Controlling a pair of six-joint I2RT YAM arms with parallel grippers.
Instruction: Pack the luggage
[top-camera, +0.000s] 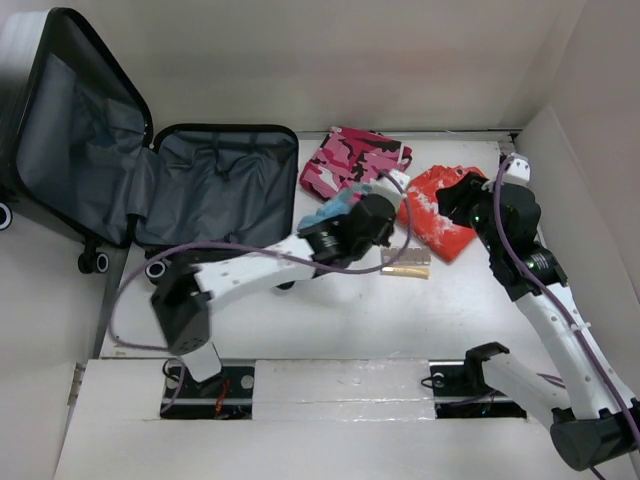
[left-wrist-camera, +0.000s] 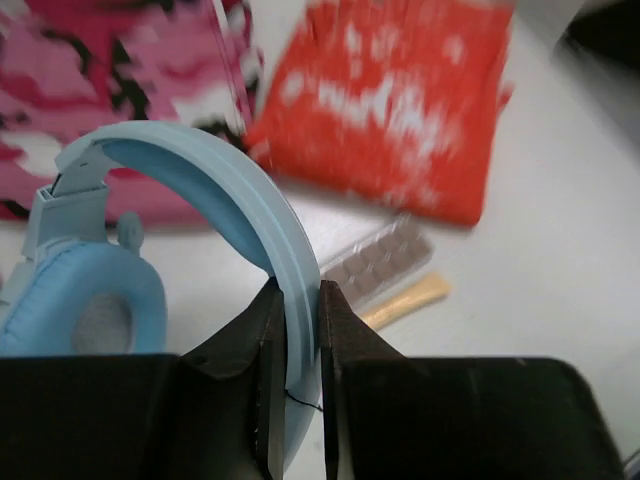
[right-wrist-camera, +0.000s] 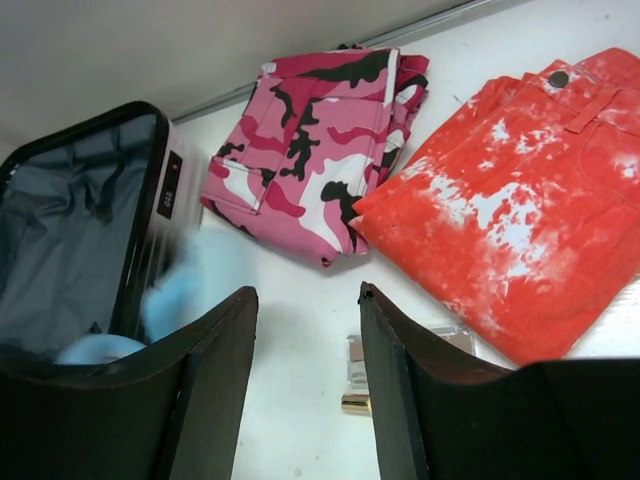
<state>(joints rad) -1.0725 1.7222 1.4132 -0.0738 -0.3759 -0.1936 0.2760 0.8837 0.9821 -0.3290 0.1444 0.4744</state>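
**Left wrist close-up: blue headband pinched, luggage open at far left**

My left fingers (left-wrist-camera: 266, 335) are clamped on the headphones (left-wrist-camera: 200, 190), one black pad on each side of the smooth, pale blue plastic headband. The band arches up and left to a squared hinge block. Below that sits a rounded, cushioned ear cup with a grey mesh centre.

Behind the band, on the white table (top-camera: 330, 320), lie a clear blister pack (left-wrist-camera: 380, 260) with rows of small domed pockets and, just beside it, a slim tan stick (left-wrist-camera: 405, 300).

Further back are two folded garments side by side. One is a pink camouflage piece (right-wrist-camera: 310, 150) with black and white patches. The other is orange-red denim (right-wrist-camera: 510, 210) with bleached white blotches, belt loops and a metal button.

My right fingers (right-wrist-camera: 225, 350) are partly open with nothing between them, and they hang over the near edge of the orange-red denim.

The luggage (top-camera: 200, 190) lies open at the far left of the table. Its black hard shell has rounded corners and a lining of creased dark grey fabric. One half lies flat and the other is tipped up to its left, with small wheels showing at the near corners. The headphones are just beside its right rim.
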